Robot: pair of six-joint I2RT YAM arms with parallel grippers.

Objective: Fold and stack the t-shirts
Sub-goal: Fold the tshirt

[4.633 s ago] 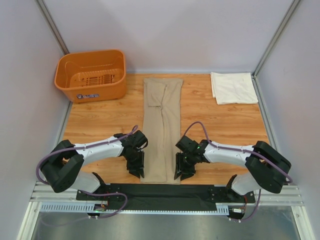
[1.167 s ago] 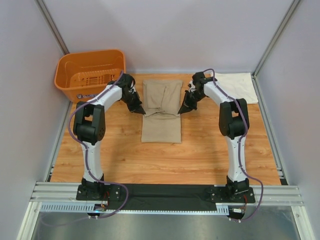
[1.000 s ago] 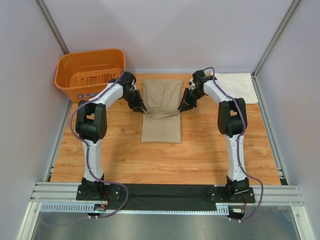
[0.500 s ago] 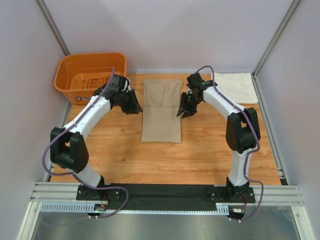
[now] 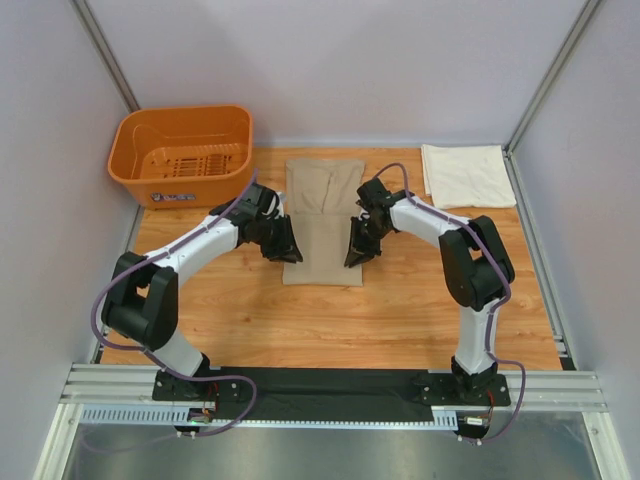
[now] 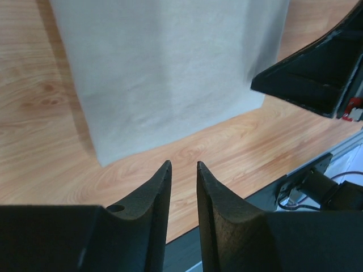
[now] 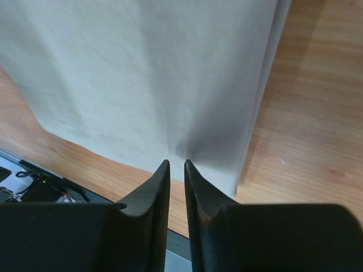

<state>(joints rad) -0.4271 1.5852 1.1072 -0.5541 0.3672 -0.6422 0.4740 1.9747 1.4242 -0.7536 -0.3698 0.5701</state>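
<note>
Top external: the tan-khaki t-shirt lies folded into a long rectangle at the centre of the wooden table, flat and upright in the frame. The cream-white t-shirt lies folded at the upper right, well apart from it. An orange basket stands at the upper left. The left gripper is at the tan shirt's left edge near its lower end, and the right gripper is at its right edge opposite.

Left wrist: the left gripper points at bare table just below the tan-khaki t-shirt; its jaws are slightly parted and empty. The right gripper shows at the upper right.

Right wrist: the right gripper sits at the lower edge of the tan-khaki t-shirt, which fills the upper left. Its jaws are only a narrow slit apart, with no cloth seen between them. Table shows at the right.
</note>
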